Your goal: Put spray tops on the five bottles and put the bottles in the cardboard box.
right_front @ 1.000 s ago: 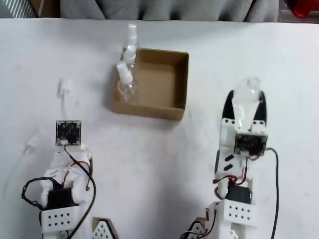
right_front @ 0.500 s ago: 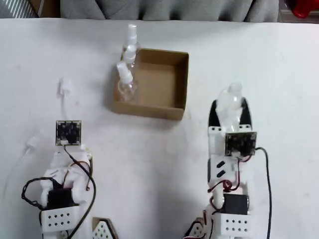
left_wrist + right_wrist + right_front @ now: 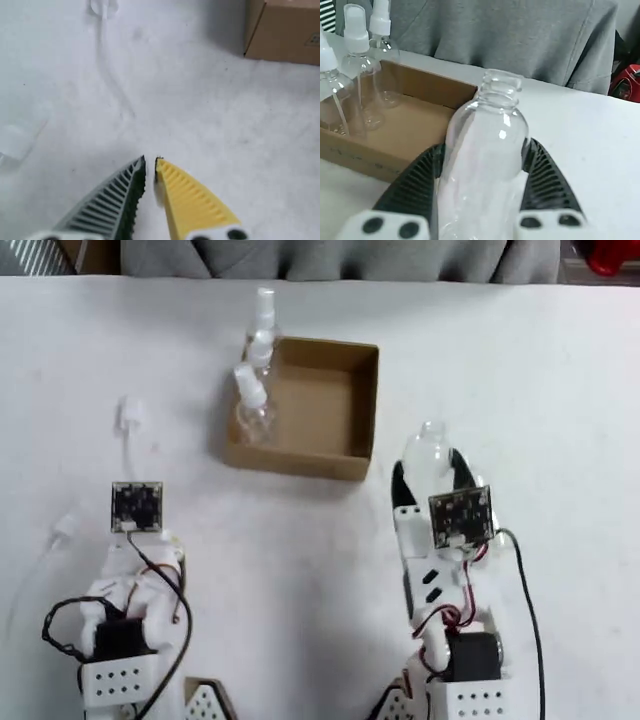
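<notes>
My right gripper (image 3: 430, 472) (image 3: 484, 155) is shut on a clear bottle (image 3: 425, 445) (image 3: 487, 120) with an open, uncapped neck, just right of the cardboard box's (image 3: 320, 410) near right corner. Three clear bottles with white spray tops (image 3: 250, 390) (image 3: 357, 60) stand along the box's left side. Two loose spray tops with thin tubes lie on the table at the left, one farther back (image 3: 130, 415) (image 3: 102, 6) and one nearer (image 3: 65, 530) (image 3: 20, 137). My left gripper (image 3: 150, 162) is shut and holds nothing, low over the table to the right of those tops.
The white table (image 3: 560, 370) has free room to the right of the box and in front of it. Grey cloth hangs behind the far edge (image 3: 520, 35). A red object (image 3: 612, 255) lies at the far right corner.
My right arm has swung left and drawn back toward its base, carrying the uncapped bottle nearer the box's front right corner. The left arm has not moved.
</notes>
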{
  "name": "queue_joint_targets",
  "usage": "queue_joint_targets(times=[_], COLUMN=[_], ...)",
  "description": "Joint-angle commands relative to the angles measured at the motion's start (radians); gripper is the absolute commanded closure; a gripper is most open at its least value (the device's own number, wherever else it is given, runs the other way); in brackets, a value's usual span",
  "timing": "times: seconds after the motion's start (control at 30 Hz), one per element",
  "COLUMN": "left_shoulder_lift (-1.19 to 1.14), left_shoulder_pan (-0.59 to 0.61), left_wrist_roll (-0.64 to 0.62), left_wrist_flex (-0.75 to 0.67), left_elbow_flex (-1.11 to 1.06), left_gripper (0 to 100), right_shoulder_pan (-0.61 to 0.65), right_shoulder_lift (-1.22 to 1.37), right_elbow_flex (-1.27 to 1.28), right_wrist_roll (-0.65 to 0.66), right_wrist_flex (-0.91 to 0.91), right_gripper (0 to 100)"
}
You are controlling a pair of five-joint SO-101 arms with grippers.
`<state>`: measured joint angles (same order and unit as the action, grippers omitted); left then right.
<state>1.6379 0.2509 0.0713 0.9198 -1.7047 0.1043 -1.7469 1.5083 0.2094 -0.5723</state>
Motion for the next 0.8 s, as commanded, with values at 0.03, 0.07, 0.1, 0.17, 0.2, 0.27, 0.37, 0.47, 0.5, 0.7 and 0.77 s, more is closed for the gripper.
queue_joint_targets(times=[0.03,0.07,0.1,0.17,0.2,0.27,0.37,0.47,0.5,0.7,0.77], left_shoulder_lift=[0.018,0.018,0.018,0.018,0.018,0.018,0.018,0.018,0.018,0.018,0.018], left_shoulder_pan=[0.01,0.01,0.01,0.01,0.01,0.012,0.012,0.012,0.012,0.012,0.012], left_wrist_roll=[0.011,0.011,0.011,0.011,0.011,0.011,0.011,0.011,0.011,0.011,0.011], left_wrist_flex=[0.005,0.005,0.005,0.006,0.006,0.006,0.006,0.006,0.006,0.006,0.006], left_elbow_flex=[0.005,0.005,0.005,0.005,0.005,0.005,0.005,0.005,0.005,0.005,0.005], left_gripper=[95,95,95,95,95,95,95,95,95,95,95], right_shoulder_pan=[0.007,0.007,0.007,0.001,0.001,0.001,0.001,0.001,0.001,-0.01,-0.015], right_shoulder_lift=[0.17,0.223,0.28,0.395,0.449,0.553,0.691,0.806,0.84,1.018,1.072], right_elbow_flex=[-0.13,-0.155,-0.18,-0.227,-0.247,-0.285,-0.344,-0.394,-0.407,-0.443,-0.465], right_wrist_roll=[0.002,0.002,0.002,0.003,0.005,0.009,0.011,0.02,0.04,0.103,0.103], right_wrist_flex=[-0.004,-0.004,-0.004,-0.005,-0.005,-0.028,-0.091,-0.15,-0.163,-0.174,-0.174], right_gripper=[98.4,98.4,98.4,98.4,98.4,98.4,98.3,98.1,98.1,98.1,98.0])
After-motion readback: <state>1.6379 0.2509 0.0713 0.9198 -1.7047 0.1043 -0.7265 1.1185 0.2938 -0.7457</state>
